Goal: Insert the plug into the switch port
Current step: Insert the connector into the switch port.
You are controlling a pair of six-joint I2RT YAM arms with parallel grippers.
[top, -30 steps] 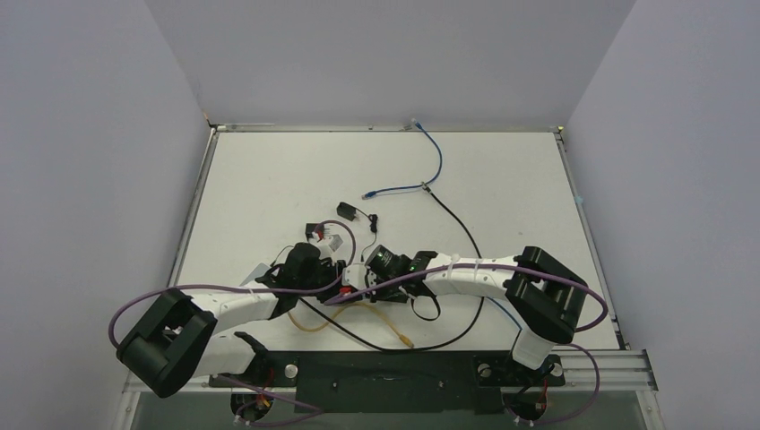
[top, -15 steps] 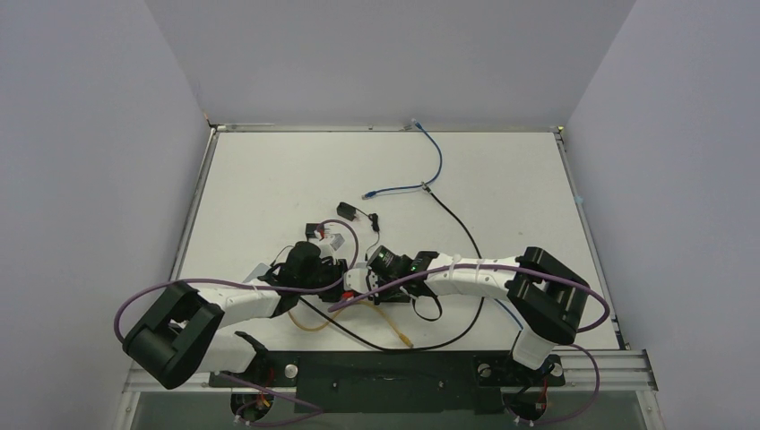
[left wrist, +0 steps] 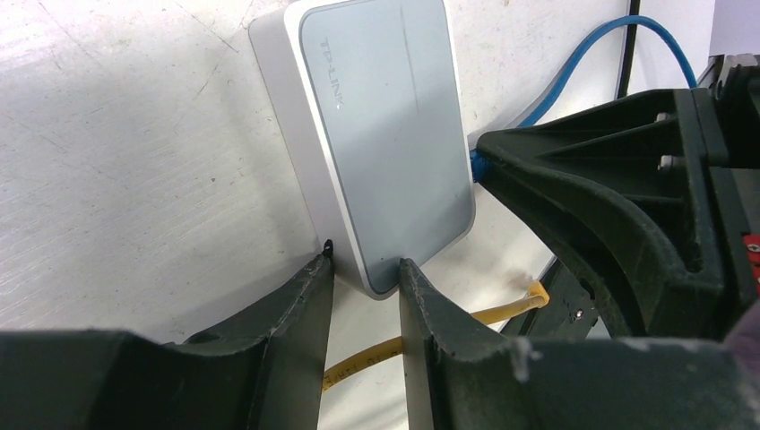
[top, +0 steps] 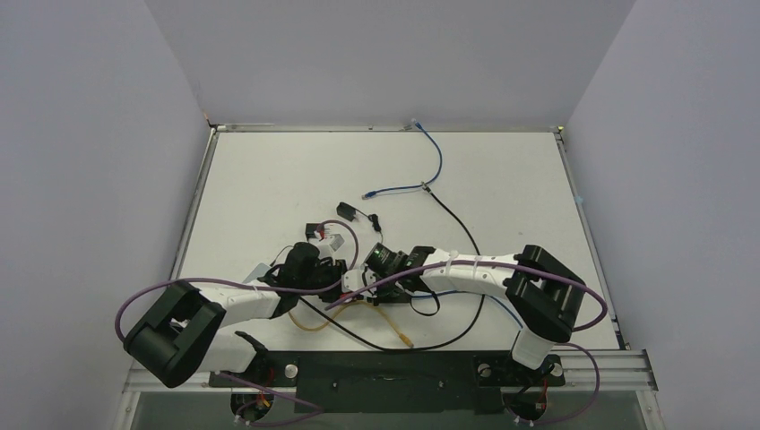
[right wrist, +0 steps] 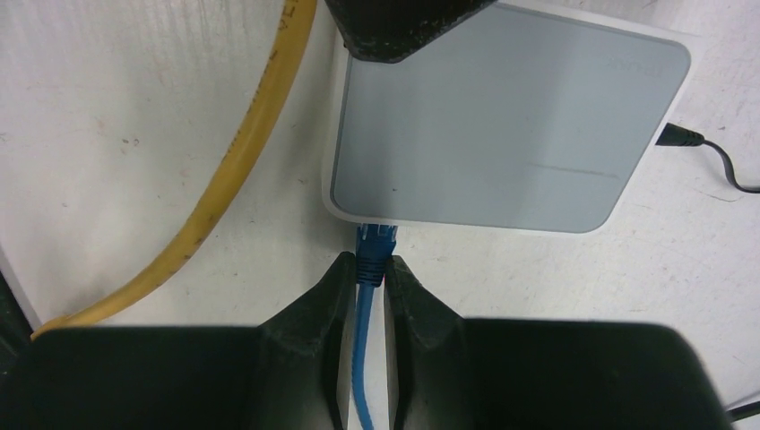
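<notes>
The switch, a flat white box with a pale grey face (left wrist: 385, 134) (right wrist: 502, 125) (top: 357, 279), lies on the table between both arms. My left gripper (left wrist: 363, 269) (top: 343, 273) straddles its near corner, one fingertip on the white side and the other against the grey face. The blue plug (right wrist: 375, 244) (left wrist: 475, 163) sits pinched between my right gripper's fingers (right wrist: 345, 287). Its front end is in the port in the box's narrow edge. The right gripper (right wrist: 367, 267) (top: 372, 273) is shut on the plug's boot, and the blue cable (right wrist: 360, 358) trails back between the jaws.
A yellow cable (right wrist: 224, 179) (top: 394, 324) curves past the box's near side. A black power lead (right wrist: 690, 139) is plugged into the box's far edge. Farther back lie a black adapter (top: 345, 209), another blue cable (top: 436, 161) and a black cable (top: 462, 228).
The right gripper has edged a little left toward the box with the plug. The left jaws have narrowed onto the box's corner, and the left arm's elbow has shifted slightly.
</notes>
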